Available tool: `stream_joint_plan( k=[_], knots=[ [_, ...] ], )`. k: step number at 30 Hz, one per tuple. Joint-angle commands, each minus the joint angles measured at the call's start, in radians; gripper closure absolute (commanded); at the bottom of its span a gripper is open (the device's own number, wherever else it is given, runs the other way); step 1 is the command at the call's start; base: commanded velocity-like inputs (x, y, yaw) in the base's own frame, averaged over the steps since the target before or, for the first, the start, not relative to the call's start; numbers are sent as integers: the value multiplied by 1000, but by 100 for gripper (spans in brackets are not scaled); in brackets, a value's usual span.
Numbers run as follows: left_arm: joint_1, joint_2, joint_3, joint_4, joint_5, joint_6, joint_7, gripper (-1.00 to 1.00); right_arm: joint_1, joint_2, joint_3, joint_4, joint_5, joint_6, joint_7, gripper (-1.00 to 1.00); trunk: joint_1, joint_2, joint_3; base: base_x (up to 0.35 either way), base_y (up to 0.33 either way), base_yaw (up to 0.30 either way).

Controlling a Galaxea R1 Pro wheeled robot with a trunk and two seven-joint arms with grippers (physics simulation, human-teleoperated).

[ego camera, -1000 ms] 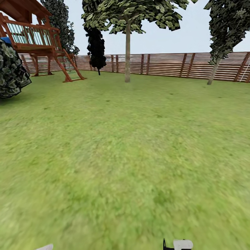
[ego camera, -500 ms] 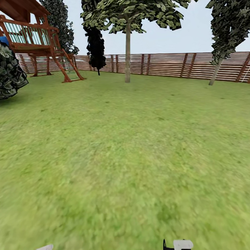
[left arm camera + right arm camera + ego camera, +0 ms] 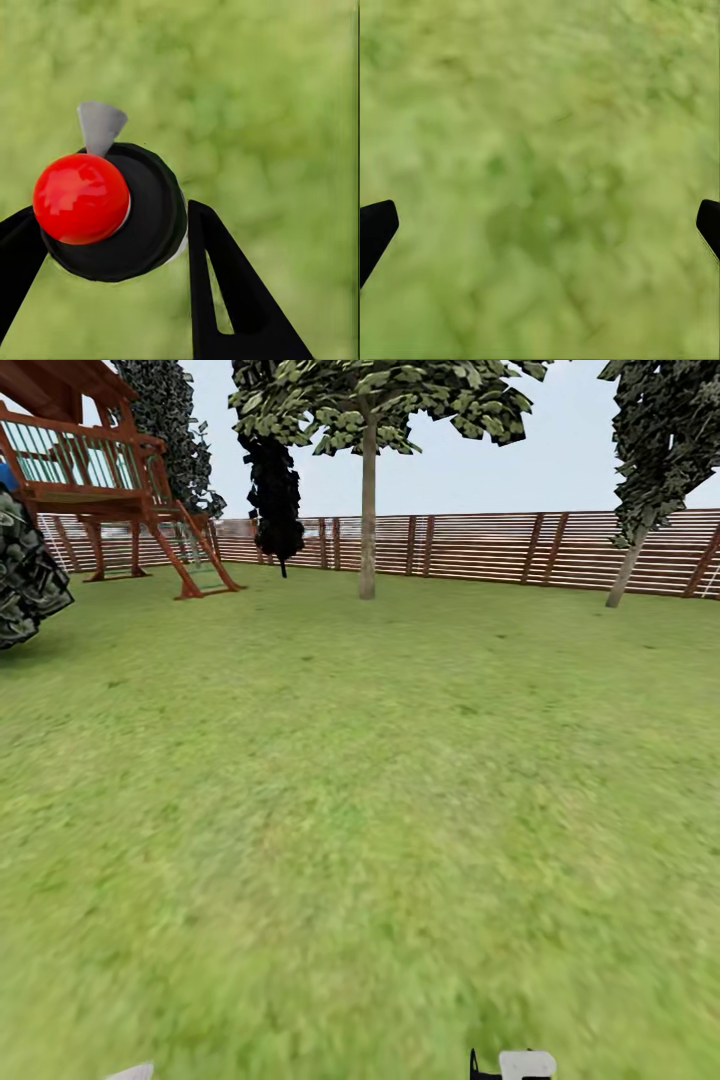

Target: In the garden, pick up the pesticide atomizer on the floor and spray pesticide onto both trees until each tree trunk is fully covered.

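In the left wrist view the pesticide atomizer (image 3: 154,225) is a black bottle seen from above, with a round red top (image 3: 81,198) and a grey nozzle. My left gripper (image 3: 112,229) is shut on it, one black finger (image 3: 225,292) on each side, above blurry green grass. The right gripper (image 3: 544,223) is open, its two fingertips far apart over bare grass (image 3: 540,150). Across the garden lawn (image 3: 360,790), one tree trunk (image 3: 368,520) stands pale and straight at the far centre. A second tree trunk (image 3: 627,570) leans at the far right by the fence.
A brown slat fence (image 3: 480,547) closes the far side. A wooden play tower with a ladder (image 3: 110,480) stands at the far left, beside a dark bush (image 3: 25,580). A near-black conifer (image 3: 275,490) stands left of the centre tree.
The whole head view has shifted a little: the play tower and bush slid left and the right tree slid right, so the camera has moved forward. Both grippers hold as before.
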Motion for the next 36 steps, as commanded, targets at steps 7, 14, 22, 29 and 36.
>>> stream_joint_plan(
  k=[7, 14, 22, 29, 36],
  knots=[
    [0, 0, 1, 1, 5, -3, -1, 100, -1, 0, 8, 1, 3, 1, -10, -100, 0, 0, -1, 339, 0, 0],
    [0, 0, 1, 1, 5, -3, -1, 100, 0, 0, 8, 1, 3, 0, -10, -100, 0, 0, -1, 339, 0, 0],
    [-1, 0, 1, 1, 5, -3, -1, 100, -1, 0, 8, 1, 3, 1, -10, -100, 0, 0, -1, 339, 0, 0],
    [0, 0, 1, 1, 5, -3, -1, 100, -1, 0, 8, 1, 3, 1, -10, -100, 0, 0, -1, 339, 0, 0],
    [0, 0, 1, 1, 5, -3, -1, 100, -1, 0, 8, 1, 3, 0, -10, -100, 0, 0, -1, 339, 0, 0]
  ],
)
